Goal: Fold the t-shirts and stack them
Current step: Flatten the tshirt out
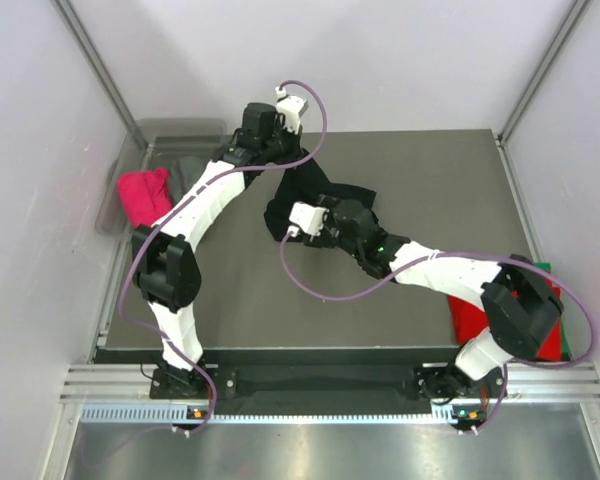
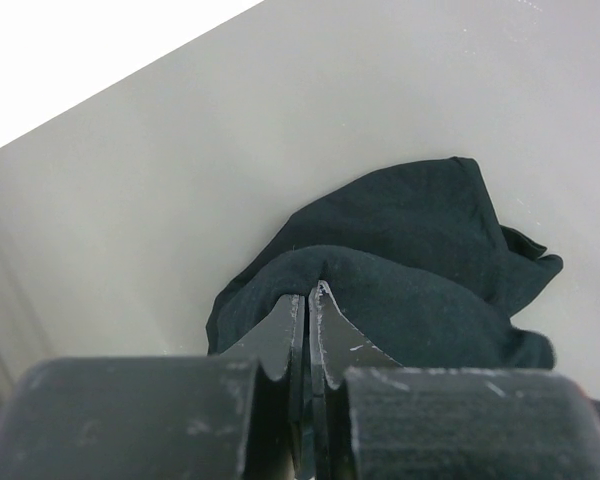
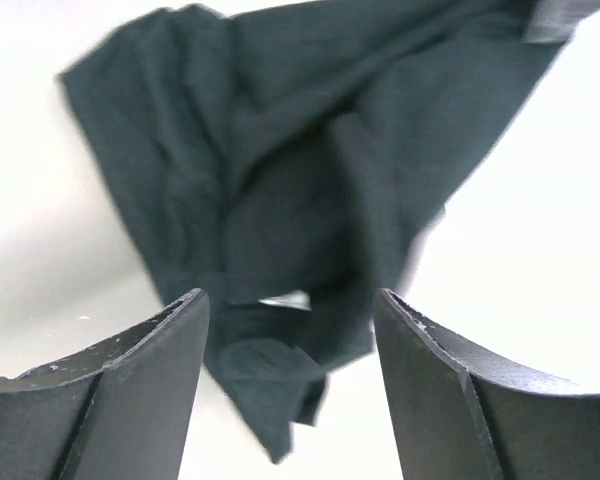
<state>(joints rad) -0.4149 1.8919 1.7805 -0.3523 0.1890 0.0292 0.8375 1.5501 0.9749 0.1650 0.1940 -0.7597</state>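
A red t-shirt (image 1: pixel 468 318) lies at the near right edge of the table (image 1: pixel 420 190). The right gripper (image 3: pixel 290 300) is spread wide and empty, just short of the black t-shirt (image 1: pixel 302 185), which is bunched mid-table. The left gripper (image 2: pixel 310 293) is clamped on a fold of that shirt. A pink t-shirt (image 1: pixel 145 195) lies in the far-left tub (image 1: pixel 112 205).

The middle t-shirt (image 1: pixel 305 190) sits on the table (image 1: pixel 430 180) toward its far edge, its far end caught in the left gripper (image 2: pixel 310 295) and its near part just ahead of the right gripper (image 3: pixel 290 297). At the far left corner stands the tub (image 1: pixel 130 160), with another t-shirt (image 1: pixel 143 192) in it. More t-shirts (image 1: pixel 468 318) lie at the near right edge, under the right arm (image 1: pixel 450 270).
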